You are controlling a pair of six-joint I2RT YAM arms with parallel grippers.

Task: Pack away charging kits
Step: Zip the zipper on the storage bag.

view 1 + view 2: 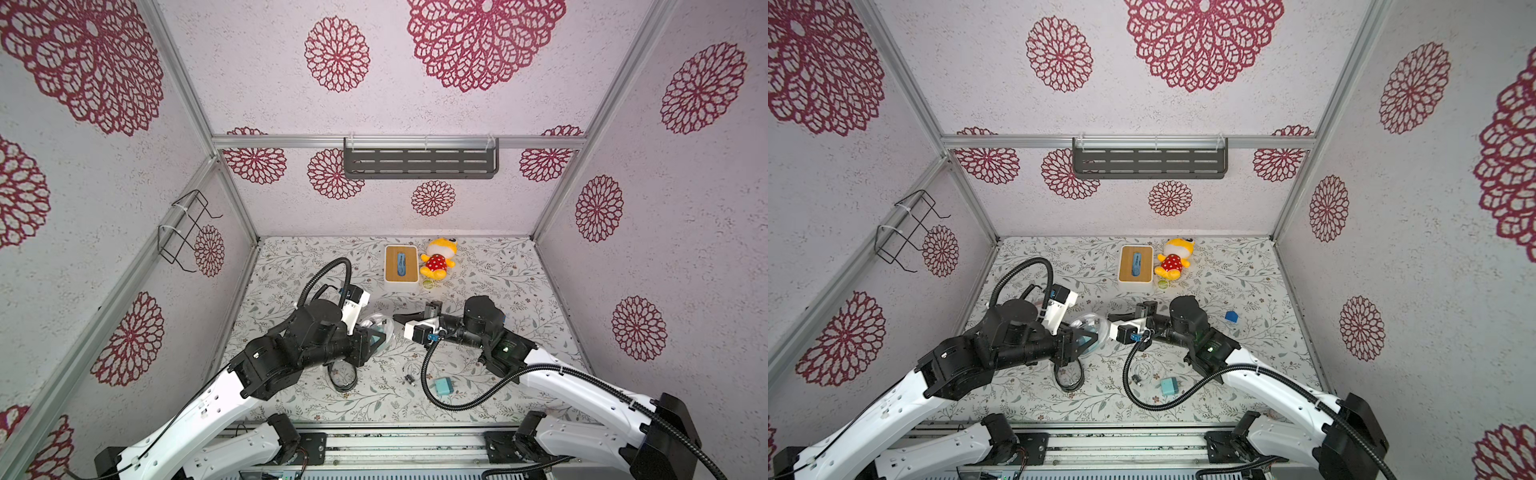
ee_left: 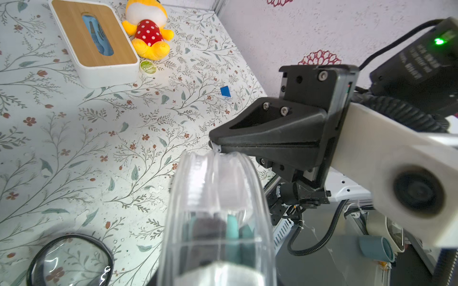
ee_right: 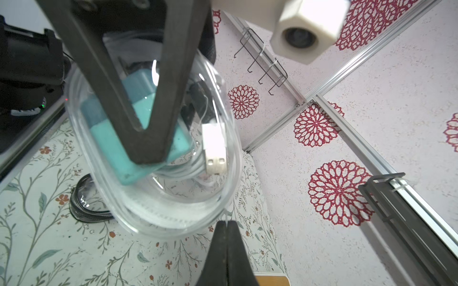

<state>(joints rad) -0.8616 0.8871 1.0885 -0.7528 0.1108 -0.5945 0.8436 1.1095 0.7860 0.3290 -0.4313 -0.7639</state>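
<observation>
Clear pouch (image 2: 218, 210) is right up against the left wrist lens, so that's the closest thing going. The left gripper (image 1: 380, 337) has it clamped by the sides. Its fingers (image 3: 148, 148) are only partway closed because the pouch is between them. The pouch looks held up off the table (image 1: 498, 282), mouth facing the other arm. Inside it, right between those fingers, there's a teal adapter (image 3: 109, 138). A coiled white cable (image 3: 214, 146) sits just beside the fingertip, white plug end toward the mouth. The right gripper (image 2: 215, 146) is squeezed fully closed, tips right at the pouch's rim, pinching what looks like a small pale tab there.

Back toward the base from the right fingertips, well apart from them, a loose teal adapter (image 1: 443, 386) lies on the table with a loose coiled cable (image 1: 409, 374) just beside it. A black-rimmed pouch (image 1: 341, 376) lies flat under the left wrist, behind its fingers. Out past both sets of fingertips there's a white box with wooden lid (image 1: 401, 264), a plush toy (image 1: 438, 259) just beside it, and a small green tin (image 1: 427, 284) near the box's corner. A dark blue block (image 1: 1231, 316) sits behind the right fingers, beyond that arm's wrist.
</observation>
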